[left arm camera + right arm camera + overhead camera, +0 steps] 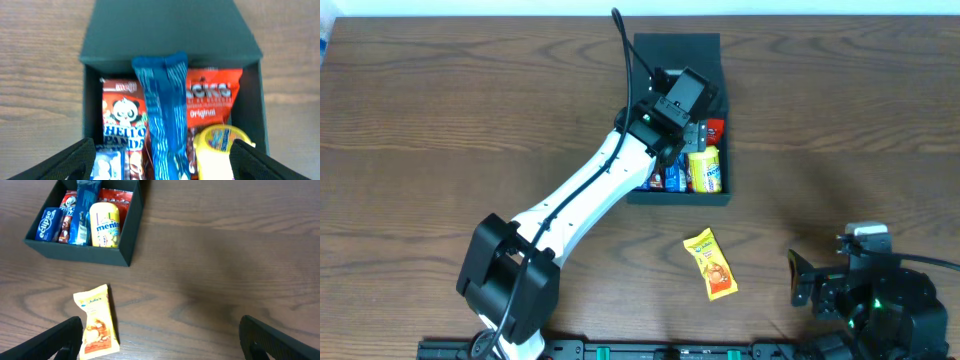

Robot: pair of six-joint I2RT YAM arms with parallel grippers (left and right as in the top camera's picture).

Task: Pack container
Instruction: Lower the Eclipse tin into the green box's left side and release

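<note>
Matte dark card, the container [677, 50] looks stiff yet light; grip a side wall. Both jaws gape empty, left over its snacks [705, 170].

You can read "meiji" and "HELLO PANDA" on the red panda packet [122, 120], and "Original" on the orange-red packet [212, 97] near it. There's "eclipse" on the blue tin [47, 225], "mentos" on the yellow tub [106, 225] and "Julie's" on the loose yellow packet [96, 322].
</note>
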